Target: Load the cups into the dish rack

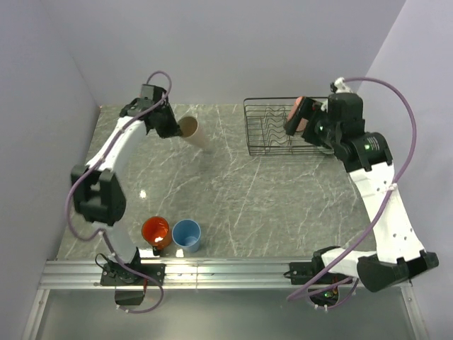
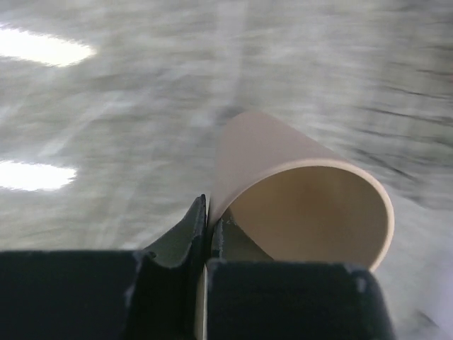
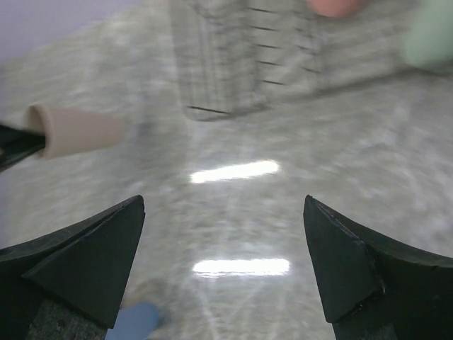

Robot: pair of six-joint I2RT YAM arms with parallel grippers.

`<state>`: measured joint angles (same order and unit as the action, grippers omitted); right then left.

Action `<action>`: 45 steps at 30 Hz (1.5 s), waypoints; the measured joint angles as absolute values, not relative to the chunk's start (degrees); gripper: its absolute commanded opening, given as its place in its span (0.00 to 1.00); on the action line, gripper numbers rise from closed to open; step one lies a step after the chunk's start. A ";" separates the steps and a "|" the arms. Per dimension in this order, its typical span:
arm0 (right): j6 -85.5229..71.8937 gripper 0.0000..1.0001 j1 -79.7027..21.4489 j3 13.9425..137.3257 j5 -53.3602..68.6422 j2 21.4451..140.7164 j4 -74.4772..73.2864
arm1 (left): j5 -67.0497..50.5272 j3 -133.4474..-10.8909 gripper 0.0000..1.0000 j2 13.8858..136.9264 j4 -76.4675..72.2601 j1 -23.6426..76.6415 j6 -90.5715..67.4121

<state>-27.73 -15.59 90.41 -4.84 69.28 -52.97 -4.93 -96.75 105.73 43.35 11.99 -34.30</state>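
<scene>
My left gripper (image 1: 170, 126) is shut on the rim of the beige cup (image 1: 193, 132), one finger inside and one outside (image 2: 210, 216). The cup (image 2: 297, 191) is held on its side at the far left of the table. The black wire dish rack (image 1: 269, 127) stands at the far right, with the salmon pink cup (image 1: 301, 113) in it. My right gripper (image 1: 296, 126) is over the rack, open and empty (image 3: 225, 205). The orange mug (image 1: 156, 231) and the light blue cup (image 1: 187, 235) stand near the front left. A pale green cup (image 3: 428, 35) shows blurred in the right wrist view.
Grey marble tabletop (image 1: 248, 198) with lilac walls on the left, back and right. An aluminium rail (image 1: 226, 273) runs along the near edge by the arm bases. The right arm hides part of the rack's right side.
</scene>
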 measured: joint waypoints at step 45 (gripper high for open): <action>-74.78 0.69 -20.10 71.94 45.58 79.13 17.56 | -42.11 -58.08 0.00 77.56 -35.05 18.92 -82.35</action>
<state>-74.78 -20.10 71.94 45.58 79.13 17.56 -42.11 -58.08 77.56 -35.05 18.92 -82.35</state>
